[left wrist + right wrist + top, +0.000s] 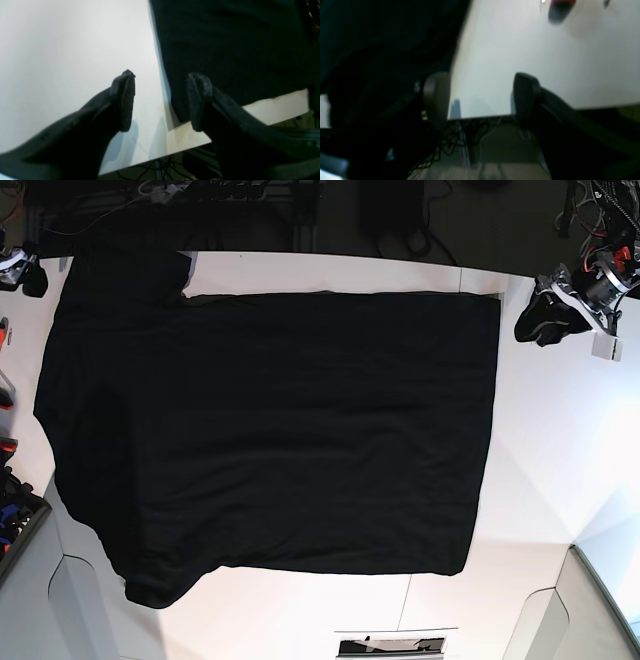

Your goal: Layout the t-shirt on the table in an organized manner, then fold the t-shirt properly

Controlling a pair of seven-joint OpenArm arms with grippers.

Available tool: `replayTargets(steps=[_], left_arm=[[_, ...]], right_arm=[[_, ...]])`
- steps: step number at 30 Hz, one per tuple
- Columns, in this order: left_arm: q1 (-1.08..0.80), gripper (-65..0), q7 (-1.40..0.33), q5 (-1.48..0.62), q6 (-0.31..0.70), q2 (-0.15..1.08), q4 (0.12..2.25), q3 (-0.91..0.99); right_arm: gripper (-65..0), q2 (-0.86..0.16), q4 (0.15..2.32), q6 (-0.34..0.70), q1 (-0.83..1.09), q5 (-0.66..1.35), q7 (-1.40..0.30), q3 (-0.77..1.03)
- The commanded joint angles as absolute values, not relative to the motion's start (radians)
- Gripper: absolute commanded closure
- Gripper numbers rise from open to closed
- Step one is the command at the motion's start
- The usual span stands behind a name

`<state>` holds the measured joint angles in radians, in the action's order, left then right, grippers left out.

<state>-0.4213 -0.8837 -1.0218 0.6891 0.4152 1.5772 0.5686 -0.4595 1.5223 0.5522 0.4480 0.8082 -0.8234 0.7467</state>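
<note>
A robotics lab: white table (560, 430) on a metal frame, loose cables (450, 140) beneath.

Dark floor (330, 220) beyond the worktop's far edge, crossed by tangled cables (450, 140) (seen beneath the edge); lighting bright, even.

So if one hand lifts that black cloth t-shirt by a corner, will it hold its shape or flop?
The black cloth t-shirt would probably flop: it lies flat against the white table with soft wrinkles. It seems light for its spread, being two thin layers. Pushed, it would likely bunch rather than slide, though the smooth tabletop may let it slip some.
</note>
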Motion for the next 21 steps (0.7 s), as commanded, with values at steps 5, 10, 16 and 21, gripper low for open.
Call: replayTargets(steps=[5, 10, 16, 21], left_arm=[[-0.421, -36.0, -0.870, -1.026, 0.698, 0.432, 1.591, 0.574], [-0.421, -36.2, -0.875, -1.028, 0.698, 0.432, 1.590, 0.574], [-0.421, -37.7, -0.902, -0.986, 0.698, 0.432, 1.590, 0.488], [-0.421, -37.7, -0.886, -0.929, 0.698, 0.432, 1.590, 0.410]], right_arm=[[-39.5, -0.478, 1.462, 0.553, 0.405, 0.823, -0.804, 0.694], [-39.5, -0.477, 1.461, 0.553, 0.405, 0.830, -0.801, 0.656], [-39.5, -0.436, 1.461, 0.554, 0.405, 0.836, -0.812, 0.650], [-39.5, -0.411, 1.462, 0.564, 0.409, 0.864, -0.833, 0.650]])
